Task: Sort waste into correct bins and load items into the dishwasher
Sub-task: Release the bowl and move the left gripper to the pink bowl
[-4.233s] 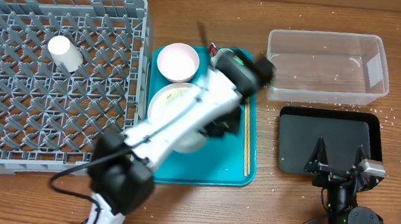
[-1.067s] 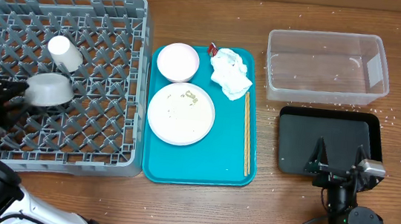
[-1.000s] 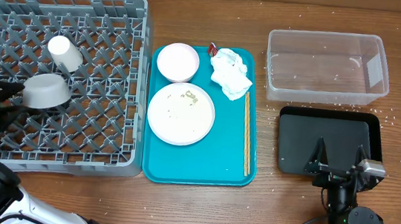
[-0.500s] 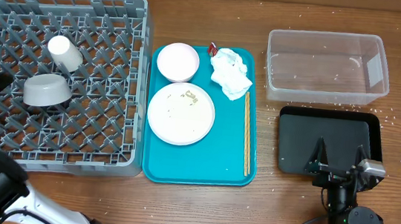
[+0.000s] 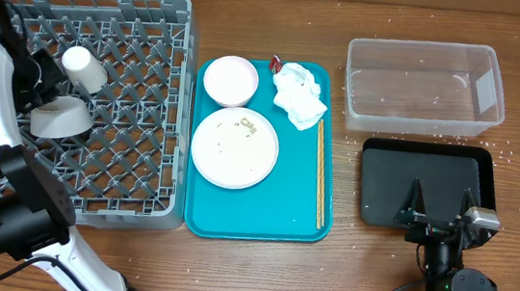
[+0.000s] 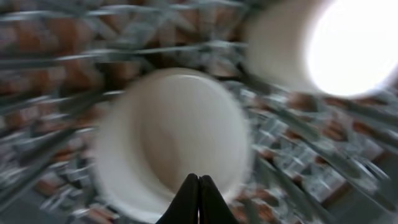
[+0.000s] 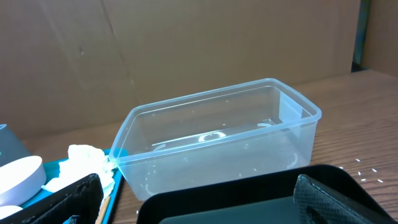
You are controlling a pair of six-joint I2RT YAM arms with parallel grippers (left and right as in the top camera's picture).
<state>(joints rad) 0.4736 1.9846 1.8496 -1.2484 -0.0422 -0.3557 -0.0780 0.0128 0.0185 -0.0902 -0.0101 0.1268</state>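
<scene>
The dishwasher rack (image 5: 141,167) holds a white bowl (image 5: 60,118) and a small white cup (image 5: 84,67). My left gripper (image 5: 46,84) hovers just above them, shut and empty; its wrist view is blurred, with the gripper (image 6: 199,198) over the bowl (image 6: 168,137) and the cup (image 6: 336,43) at top right. On the teal tray lie a white bowl (image 5: 230,79), a plate (image 5: 235,148) with food grains, a crumpled napkin (image 5: 299,93) and a red wrapper (image 5: 275,63). My right gripper (image 5: 439,208) rests open over the black tray (image 5: 427,168).
The clear tub (image 5: 426,85) stands at the back right, seen close in the right wrist view (image 7: 217,143). Chopsticks (image 5: 320,176) lie along the teal tray's (image 5: 262,218) right edge. Loose grains (image 5: 497,148) are scattered on the wood by the bins.
The left arm carried a white bowl from the teal tray to the rack, let it go, closed its jaws and swung up along the rack's left side. The right arm has not moved.
</scene>
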